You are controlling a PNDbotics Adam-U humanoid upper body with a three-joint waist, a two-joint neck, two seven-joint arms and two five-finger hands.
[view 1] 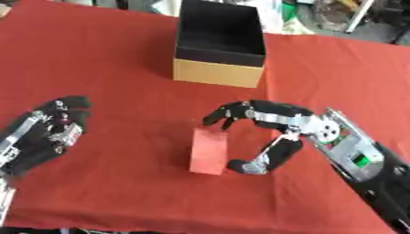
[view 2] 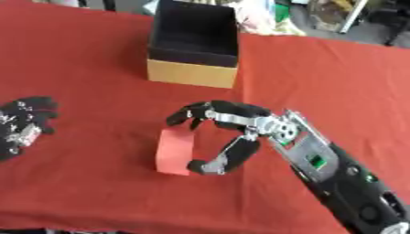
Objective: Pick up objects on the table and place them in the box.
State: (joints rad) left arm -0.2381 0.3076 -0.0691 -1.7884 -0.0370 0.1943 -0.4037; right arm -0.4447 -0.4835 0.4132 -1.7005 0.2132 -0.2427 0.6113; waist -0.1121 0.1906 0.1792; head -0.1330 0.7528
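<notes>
R hand [view 1: 276,132] curled round red block [view 1: 208,151], fingers spread

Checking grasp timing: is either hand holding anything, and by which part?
Nothing is lifted. The right hand brackets the red rectangular block on the red tablecloth, fingers at its far end, thumb at its near end; contact unclear. The left hand holds nothing.

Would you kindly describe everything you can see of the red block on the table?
The red block is a plain, matte, rectangular solid, close in colour to the red cloth it stands on. It sits upright near the table's middle, in front of the open box. The right robot hand curves around its right side, fingers above and thumb below; whether they touch it is unclear.
</notes>
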